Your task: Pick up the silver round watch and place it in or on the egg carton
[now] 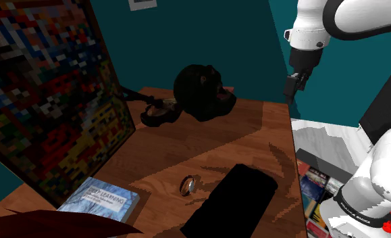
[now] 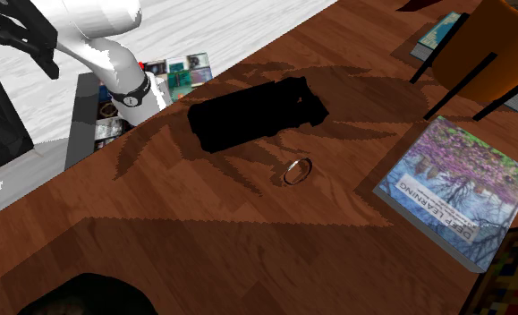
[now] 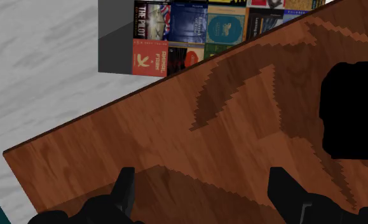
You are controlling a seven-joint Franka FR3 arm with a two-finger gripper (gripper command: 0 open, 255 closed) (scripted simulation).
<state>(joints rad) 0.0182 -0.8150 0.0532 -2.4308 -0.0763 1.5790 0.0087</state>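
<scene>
watch [image 1: 189, 184] – silver ring on the wooden table [image 1: 187, 138], near front | black egg carton [image 1: 238, 199] just beside it, so the carry looks short | gripper [image 1: 292, 93] high over the far edge, fingers spread wide, empty – apparently poised to descend

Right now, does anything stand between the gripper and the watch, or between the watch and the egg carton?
Nothing visible does. The open gripper hangs above the table near its edge. The watch lies on bare wood, and the black carton sits close beside it, not touching.
</scene>
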